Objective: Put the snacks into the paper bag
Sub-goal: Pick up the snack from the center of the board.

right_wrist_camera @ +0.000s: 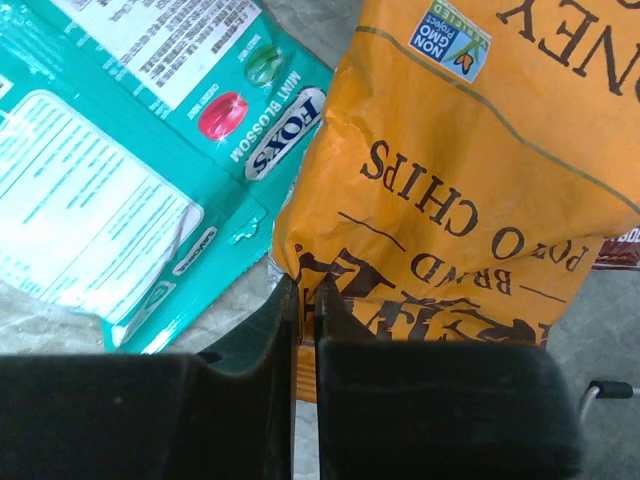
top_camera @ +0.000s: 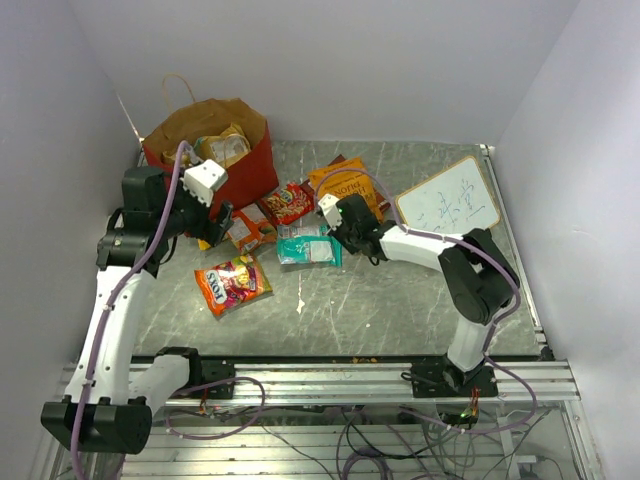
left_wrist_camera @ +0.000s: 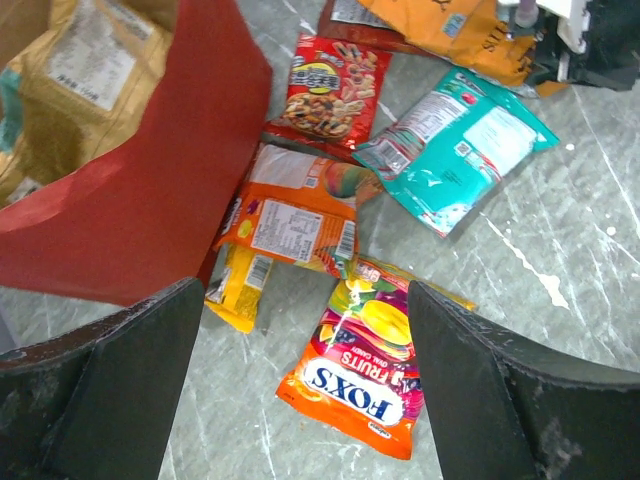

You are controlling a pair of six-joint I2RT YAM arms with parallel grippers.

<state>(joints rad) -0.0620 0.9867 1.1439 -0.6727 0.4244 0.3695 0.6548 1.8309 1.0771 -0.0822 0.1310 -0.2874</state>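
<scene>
Pick-up step: the right tool (right_wrist_camera: 305, 295) gripped the edge of the orange chips bag (right_wrist_camera: 470, 150), which lay on the desk (top_camera: 400, 300), apart from the paper bag (top_camera: 255, 170). The left tool (left_wrist_camera: 300, 300) hung open. Next move probably required: lift and carry over the bag mouth.

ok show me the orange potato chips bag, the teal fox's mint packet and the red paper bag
orange potato chips bag (right_wrist_camera: 470, 180): right wrist view, middle of its printed face
teal Fox's mint packet (left_wrist_camera: 445, 160): left wrist view, centre of the packet
red paper bag (left_wrist_camera: 140, 210): left wrist view, red outer wall
</scene>
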